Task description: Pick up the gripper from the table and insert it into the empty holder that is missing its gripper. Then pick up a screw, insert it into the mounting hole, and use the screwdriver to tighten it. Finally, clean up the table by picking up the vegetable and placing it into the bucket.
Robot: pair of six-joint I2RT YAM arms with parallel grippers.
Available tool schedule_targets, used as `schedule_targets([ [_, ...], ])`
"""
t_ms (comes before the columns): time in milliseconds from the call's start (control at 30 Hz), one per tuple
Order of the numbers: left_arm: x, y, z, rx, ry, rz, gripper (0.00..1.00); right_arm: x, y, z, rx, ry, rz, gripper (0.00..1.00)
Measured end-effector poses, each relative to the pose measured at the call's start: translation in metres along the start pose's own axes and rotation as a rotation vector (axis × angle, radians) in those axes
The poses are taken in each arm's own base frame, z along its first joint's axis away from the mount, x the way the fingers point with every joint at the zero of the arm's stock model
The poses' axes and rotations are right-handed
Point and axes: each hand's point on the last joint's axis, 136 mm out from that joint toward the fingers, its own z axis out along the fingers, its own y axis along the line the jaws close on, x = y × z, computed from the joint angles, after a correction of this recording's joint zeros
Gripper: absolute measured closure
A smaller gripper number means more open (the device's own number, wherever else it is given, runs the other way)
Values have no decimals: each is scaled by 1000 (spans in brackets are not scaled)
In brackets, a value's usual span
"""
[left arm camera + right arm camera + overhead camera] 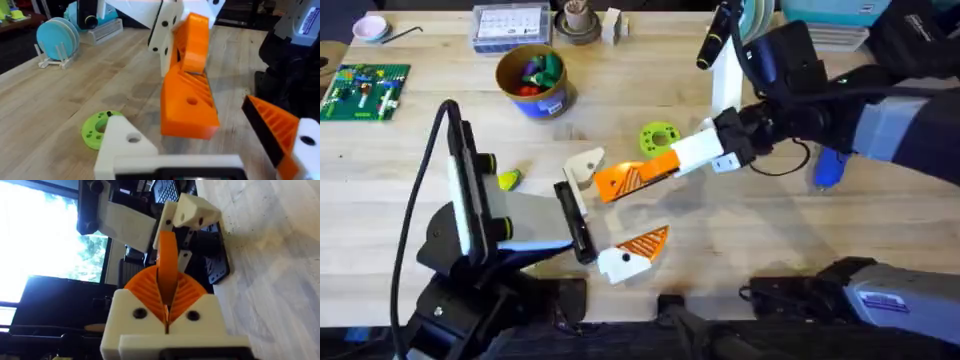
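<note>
The orange ribbed gripper (632, 178) is clamped between the white, orange-padded fingers of my right gripper (672, 163), low over the table's middle. Its free end points at the holder (586, 166), the plain white finger block of my left gripper (610, 208). In the right wrist view the gripper (167, 255) ends right at the holder (192, 211); contact cannot be told. My left gripper stands open, its other finger (642, 245) tipped with orange. The yellow-green vegetable (508, 180) lies left of it. The bucket (532, 78) stands at the back left. The blue screwdriver (830, 168) lies at the right.
A bright green disc (658, 137) lies just behind the held piece. At the back stand a clear parts box (510, 25) and a small wooden cup (578, 18); a green brick board (365, 90) lies far left. A rack of blue plates (57, 40) stands farther off.
</note>
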Motion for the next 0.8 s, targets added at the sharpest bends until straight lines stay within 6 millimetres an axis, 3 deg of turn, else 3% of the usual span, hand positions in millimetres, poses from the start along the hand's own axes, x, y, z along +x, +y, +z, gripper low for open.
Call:
schedule_targets([
  [133,0,0,0,0,0,-3,7,0,-2,0,0,1,-9,992],
  [467,-1,0,0,-1,-3,-28,8,0,-31,6,-31,22,60,992],
  [800,-1,-2,0,12,-4,-41,8,-3,-29,7,-85,26,24,992],
])
